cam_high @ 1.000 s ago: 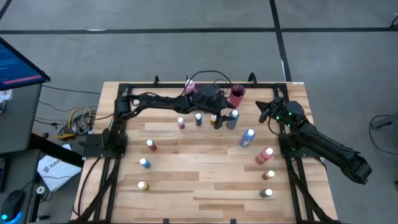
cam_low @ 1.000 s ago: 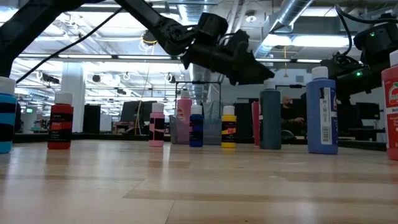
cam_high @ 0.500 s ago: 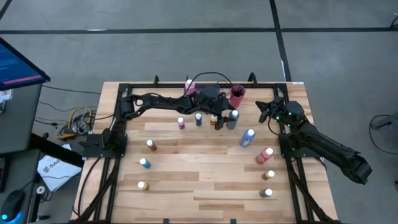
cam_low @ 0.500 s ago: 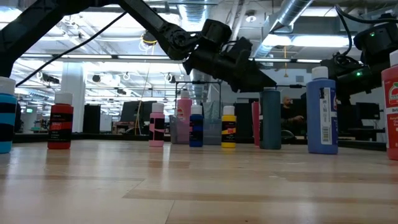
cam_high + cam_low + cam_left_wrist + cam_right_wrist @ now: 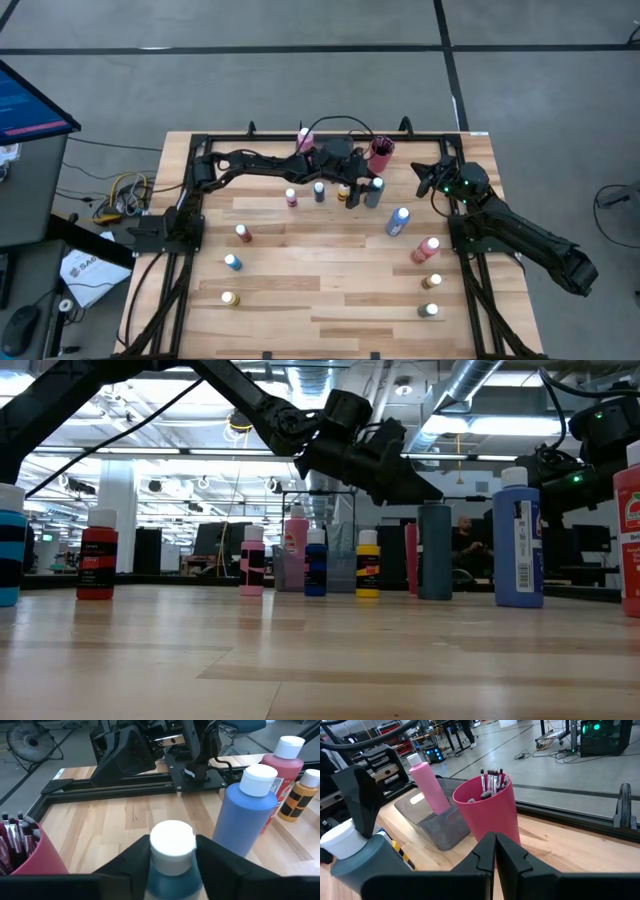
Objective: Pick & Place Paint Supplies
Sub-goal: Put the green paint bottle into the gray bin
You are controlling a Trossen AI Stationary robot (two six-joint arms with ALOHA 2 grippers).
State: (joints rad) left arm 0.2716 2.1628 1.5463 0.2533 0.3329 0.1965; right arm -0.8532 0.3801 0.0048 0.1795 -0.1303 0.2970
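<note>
Left wrist view: smooth round white cap, teal bottle (image 5: 172, 851) between my left pincer (image 5: 172, 862) fingers, closing, not visibly clamped; right pincer (image 5: 495, 851) together.

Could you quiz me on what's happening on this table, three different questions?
1. True or false: the left gripper has its fingers either side of a dark teal bottle.
2. Which holds the brushes: A grey tray, B pink cup, C the tall blue bottle?
3. Fill in: the right gripper is ____, near the table's right edge.

Key: 1 true; 2 B; 3 shut.
</note>
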